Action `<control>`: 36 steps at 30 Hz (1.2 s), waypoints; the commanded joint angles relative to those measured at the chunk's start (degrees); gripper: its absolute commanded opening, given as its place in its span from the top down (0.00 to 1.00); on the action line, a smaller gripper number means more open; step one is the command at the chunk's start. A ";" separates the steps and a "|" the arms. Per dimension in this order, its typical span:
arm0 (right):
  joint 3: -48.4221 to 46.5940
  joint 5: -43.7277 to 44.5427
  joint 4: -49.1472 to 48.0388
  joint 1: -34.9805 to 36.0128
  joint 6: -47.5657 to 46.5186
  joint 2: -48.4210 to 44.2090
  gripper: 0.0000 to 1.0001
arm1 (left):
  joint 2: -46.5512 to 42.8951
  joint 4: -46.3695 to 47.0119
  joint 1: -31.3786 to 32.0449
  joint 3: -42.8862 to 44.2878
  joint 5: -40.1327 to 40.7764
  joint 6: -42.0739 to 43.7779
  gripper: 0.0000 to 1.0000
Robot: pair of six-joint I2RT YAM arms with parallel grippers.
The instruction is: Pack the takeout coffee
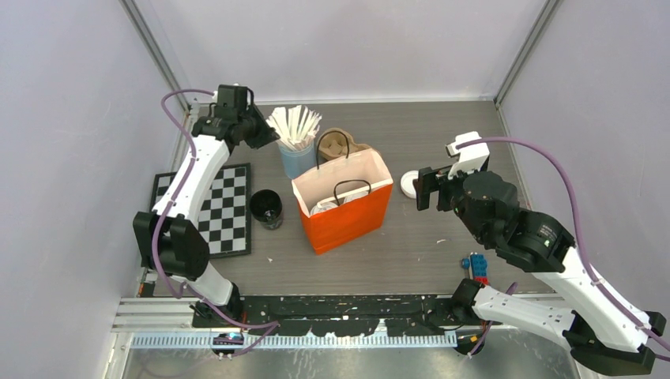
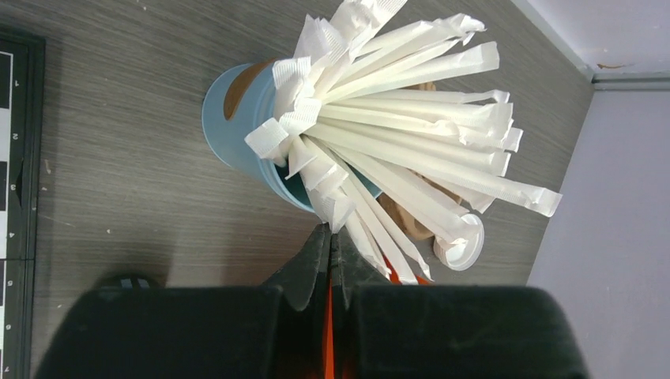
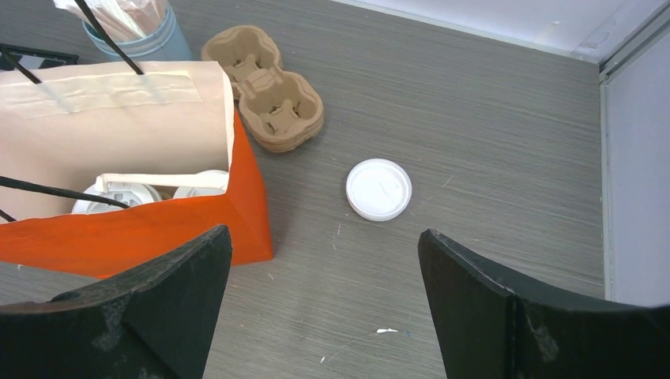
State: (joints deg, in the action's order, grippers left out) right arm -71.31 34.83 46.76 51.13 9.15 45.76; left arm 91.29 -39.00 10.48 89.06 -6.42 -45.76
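Fingers (image 2: 310,267) of the left gripper (image 2: 330,237) are clenched flat together. Their tips sit against the lowest paper-wrapped white sticks (image 2: 395,134); whether a wrapper is nipped between them cannot be told.

Landmark: the upright orange paper bag with black cord handles (image 1: 348,217).

- Far left of the bag: a flat black-and-white checkerboard mat (image 1: 225,209).
- Just left of the bag, at the mat's right edge: one small dark grey-black paper cup (image 1: 266,209). It is upright, long axis vertical, open mouth up, with no lid on it.
- Behind the bag's left corner: a light-blue cup (image 1: 296,162) with the sticks fanning out of it. The left gripper is at its left side.
- Inside the bag, low down: two round white plastic lids (image 3: 111,197), side by side and facing up. The cup bodies under them are hidden.
- Behind the bag: a brown moulded-pulp cup carrier (image 3: 265,87), lying flat.
- Just right of the bag: a loose round white plastic lid (image 3: 379,189), flat on the grey wood-grain table (image 3: 490,118).
- Right of that lid: the right gripper (image 3: 324,235), fingers (image 3: 182,276) spread wide and holding nothing, facing the lid and bag.
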 commanded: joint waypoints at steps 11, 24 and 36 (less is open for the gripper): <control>-1.11 -0.07 -3.17 -0.20 -0.95 1.85 0.08 | -6.48 -4.12 0.86 2.20 1.73 6.48 1.00; -4.09 -1.48 -3.29 -0.17 -0.12 4.44 0.08 | -7.53 -2.14 0.88 5.20 1.48 9.31 1.00; -5.13 -2.22 -3.87 -0.20 0.55 5.47 0.08 | -6.26 -6.06 1.38 8.96 4.36 10.08 0.90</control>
State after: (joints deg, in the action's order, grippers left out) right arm -74.11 33.06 45.36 51.13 9.21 50.92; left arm 85.25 -44.56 11.51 96.62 -2.61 -35.99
